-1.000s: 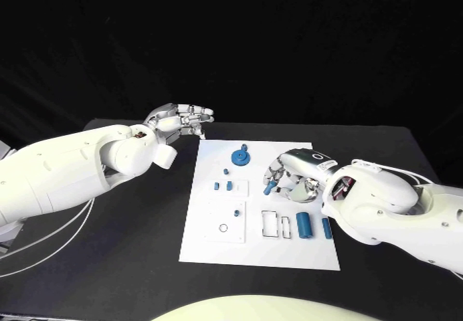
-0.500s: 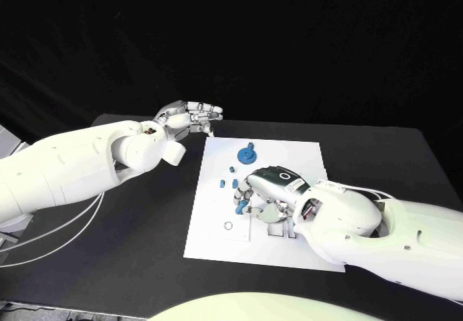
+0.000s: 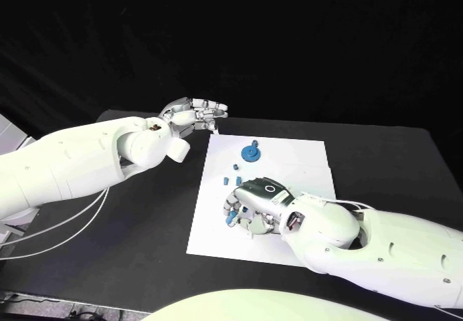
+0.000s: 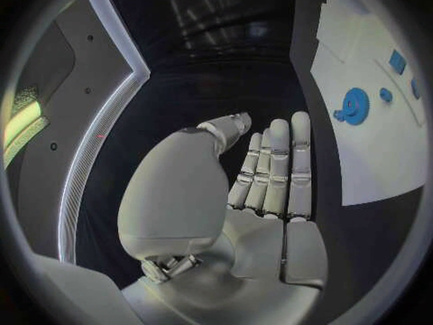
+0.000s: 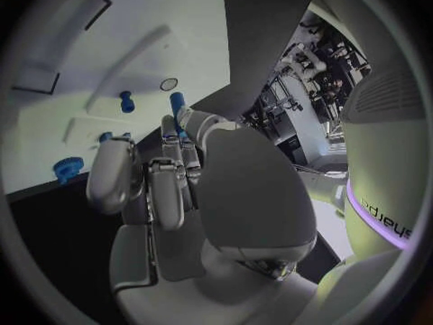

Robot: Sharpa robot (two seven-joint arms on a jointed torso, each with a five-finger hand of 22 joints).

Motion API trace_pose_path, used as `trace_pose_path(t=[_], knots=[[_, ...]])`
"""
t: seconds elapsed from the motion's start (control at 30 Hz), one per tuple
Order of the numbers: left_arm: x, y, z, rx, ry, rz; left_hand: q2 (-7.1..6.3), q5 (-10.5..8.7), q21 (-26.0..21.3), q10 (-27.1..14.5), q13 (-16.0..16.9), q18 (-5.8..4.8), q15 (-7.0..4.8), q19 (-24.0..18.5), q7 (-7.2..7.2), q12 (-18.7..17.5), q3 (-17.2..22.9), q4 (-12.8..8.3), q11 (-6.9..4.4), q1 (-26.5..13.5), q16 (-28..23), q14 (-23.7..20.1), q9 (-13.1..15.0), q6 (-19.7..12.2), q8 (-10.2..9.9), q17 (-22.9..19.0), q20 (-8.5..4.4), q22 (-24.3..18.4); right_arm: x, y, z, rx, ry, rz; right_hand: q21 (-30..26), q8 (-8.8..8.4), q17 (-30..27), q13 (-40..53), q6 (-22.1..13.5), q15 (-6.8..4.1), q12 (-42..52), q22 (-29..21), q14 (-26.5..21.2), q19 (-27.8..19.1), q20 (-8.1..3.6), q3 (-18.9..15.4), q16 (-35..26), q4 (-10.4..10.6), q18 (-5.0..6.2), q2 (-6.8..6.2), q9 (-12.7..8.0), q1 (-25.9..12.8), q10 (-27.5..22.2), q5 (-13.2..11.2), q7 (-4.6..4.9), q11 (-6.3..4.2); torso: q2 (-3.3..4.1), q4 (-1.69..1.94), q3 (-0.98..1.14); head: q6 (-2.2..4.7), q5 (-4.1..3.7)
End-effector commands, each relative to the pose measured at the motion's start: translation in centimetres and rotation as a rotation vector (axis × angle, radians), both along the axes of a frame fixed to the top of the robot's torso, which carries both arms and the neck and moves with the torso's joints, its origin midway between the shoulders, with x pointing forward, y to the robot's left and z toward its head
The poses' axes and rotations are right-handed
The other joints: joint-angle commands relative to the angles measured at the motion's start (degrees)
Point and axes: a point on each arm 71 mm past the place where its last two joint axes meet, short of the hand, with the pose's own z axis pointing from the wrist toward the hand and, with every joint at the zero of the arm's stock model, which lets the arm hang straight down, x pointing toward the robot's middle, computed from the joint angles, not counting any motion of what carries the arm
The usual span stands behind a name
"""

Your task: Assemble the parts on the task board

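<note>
- A black table (image 3: 116, 241) carries the white task board (image 3: 290, 150), which lies flat in the middle; behind the table there is only darkness.
- Taking the board as landmark: bare black tabletop runs along its left edge and its right edge, and a strip shows at its near edge as well.
- The board's far end is uncovered, and a blue gear (image 3: 250, 154) sits there with a small blue knob just beyond it.
- A little nearer than the gear, two small blue pegs (image 3: 231, 180) stand side by side on the board.
- The right hand (image 3: 255, 204) lies over the near half of the board, its back turned up and its fingers curled down toward the surface.
- In the right wrist view a blue part (image 5: 177, 105) shows at the fingertips, with another blue peg (image 5: 127, 102) standing apart on the board; whether the hand actually holds the part I cannot tell.
- The left hand (image 3: 196, 114) hovers beyond the board's far-left corner, off the white surface.
- In the left wrist view its fingers (image 4: 277, 167) are straight and close together, the thumb held apart, holding nothing.
</note>
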Motion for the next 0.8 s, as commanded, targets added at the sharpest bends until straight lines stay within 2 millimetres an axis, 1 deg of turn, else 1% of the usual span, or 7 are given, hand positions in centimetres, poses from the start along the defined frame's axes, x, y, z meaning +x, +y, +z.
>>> trace_pose_path(t=[0.03,0.17,0.3,0.8], knots=[[-0.06,-0.25,0.13,-0.008,-0.004,-0.020,0.10,0.07,-0.2,-0.4,-0.1,0.82,0.46,0.1,1.03,0.4,-0.2,0.1,-0.15,-0.5,-0.3,-0.1,-0.1,-0.3,-0.1,-0.1,0.30,-0.1,-0.15,0.25,-0.20,-0.016,-0.029,0.022,-0.1,0.18,0.0,0.0,0.0,-0.38,-0.2,0.1,3.1,2.5,-0.30,0.3,0.2,-0.2,0.26,0.71,4.0,0.0,3.3,0.4,0.39,-2.88,0.03,-0.05,0.07,-0.28,0.30],[-0.06,-0.27,0.12,-0.008,-0.004,-0.022,0.10,0.07,-0.2,-0.4,-0.1,0.82,0.46,0.1,1.03,0.4,-0.2,0.1,-0.15,-0.5,-0.3,-0.1,-0.1,-0.3,-0.1,-0.1,0.30,-0.1,-0.19,0.45,-0.48,-0.024,-0.028,0.023,-0.1,0.18,0.0,0.0,0.0,-0.38,-0.2,0.1,3.1,2.5,-0.30,0.3,0.2,-0.2,0.26,0.71,4.0,0.0,3.3,0.4,0.39,-2.88,0.02,-0.12,0.05,-0.38,0.39],[-0.07,-0.29,0.12,-0.008,-0.003,-0.023,0.10,0.07,-0.2,-0.4,-0.1,0.82,0.46,0.1,1.03,0.4,-0.2,0.1,-0.15,-0.5,-0.3,-0.1,-0.1,-0.3,-0.1,-0.1,0.30,-0.1,-0.10,0.46,-0.70,-0.035,-0.036,0.017,0.0,0.20,0.1,0.0,0.0,-0.38,-0.2,0.1,3.1,2.5,-0.29,0.4,0.2,-0.3,0.24,0.69,4.1,-0.1,3.4,0.4,0.39,-2.87,0.05,-0.08,0.08,-0.54,0.46],[-0.05,-0.14,0.08,-0.006,0.000,-0.022,0.13,0.08,-0.3,-0.4,-0.1,0.83,0.47,0.2,1.03,0.4,-0.2,0.1,-0.15,-0.4,-0.2,-0.1,-0.1,-0.4,0.0,-0.1,0.31,-0.1,0.12,0.14,-1.12,-0.074,-0.043,0.014,0.2,0.24,0.1,0.1,-0.1,-0.37,-0.2,0.2,3.1,2.5,-0.29,0.5,0.3,-0.4,0.21,0.67,4.1,-0.2,3.4,0.4,0.40,-2.86,-0.04,-0.05,0.04,-0.77,0.54]])
